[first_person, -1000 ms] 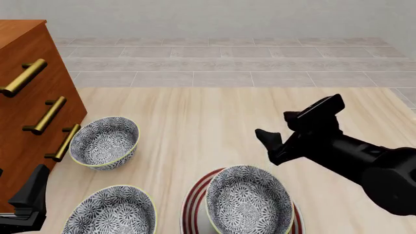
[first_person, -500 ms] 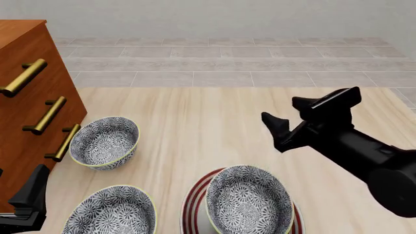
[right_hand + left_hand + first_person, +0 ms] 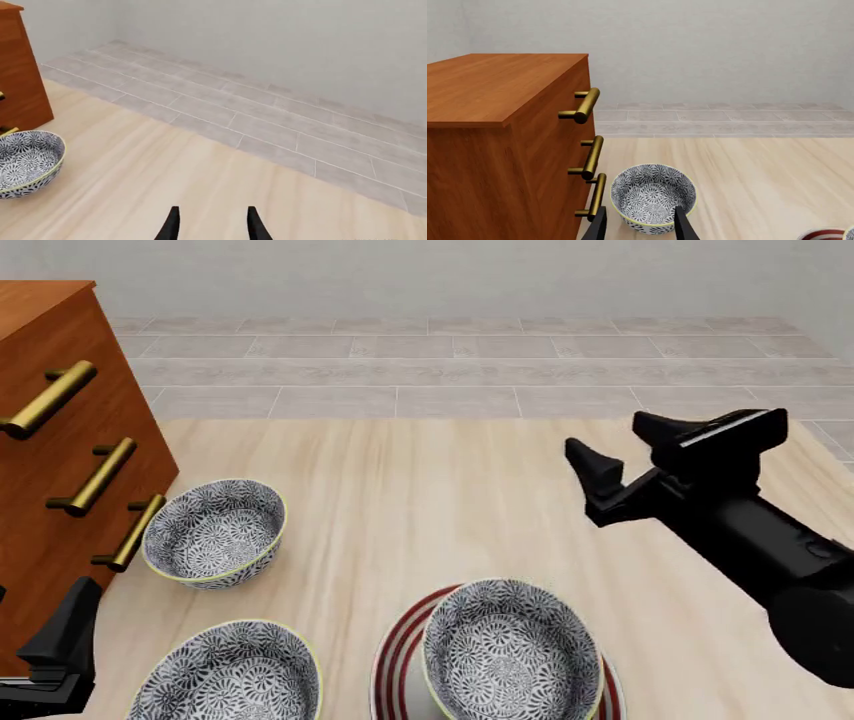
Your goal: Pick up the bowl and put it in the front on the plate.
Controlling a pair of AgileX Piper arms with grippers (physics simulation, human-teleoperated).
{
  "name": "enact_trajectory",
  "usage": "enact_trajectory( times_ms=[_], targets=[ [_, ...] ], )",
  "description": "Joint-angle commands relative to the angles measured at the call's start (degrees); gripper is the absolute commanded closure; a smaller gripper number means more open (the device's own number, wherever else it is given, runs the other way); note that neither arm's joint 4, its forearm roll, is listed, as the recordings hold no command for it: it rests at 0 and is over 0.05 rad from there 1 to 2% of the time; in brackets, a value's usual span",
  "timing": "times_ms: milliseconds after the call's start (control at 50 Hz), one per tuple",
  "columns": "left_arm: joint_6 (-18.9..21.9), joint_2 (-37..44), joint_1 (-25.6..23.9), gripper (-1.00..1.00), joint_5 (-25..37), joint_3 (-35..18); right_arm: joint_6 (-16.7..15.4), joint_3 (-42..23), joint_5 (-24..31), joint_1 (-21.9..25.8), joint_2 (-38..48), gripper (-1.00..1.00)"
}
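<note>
On the plate (image 3: 400, 660): bowl (image 3: 511, 662) sitting inside, at the desk's (image 3: 427, 490) near edge.
Right gripper (image 3: 638, 452): raised beyond the plate, jaws apart, holding nothing.
Left gripper (image 3: 639, 227): parted, empty, facing another bowl (image 3: 653, 197) beside the dresser (image 3: 500, 145).

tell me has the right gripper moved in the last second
Yes. The right gripper has risen and drawn back to the right, away from the bowl on the plate.
</note>
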Motion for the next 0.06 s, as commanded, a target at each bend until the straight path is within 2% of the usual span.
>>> enact_trajectory(
  times_ms=[20,60],
  targets=[
    [0.0,0.0,0.0,-1.0,0.0,0.0,0.72,-0.42,-3.06,-2.29,2.66,-1.0],
    [0.0,0.0,0.0,-1.0,0.0,0.0,0.84,-0.51,-3.6,-2.47,3.41,-1.0]
  ],
)
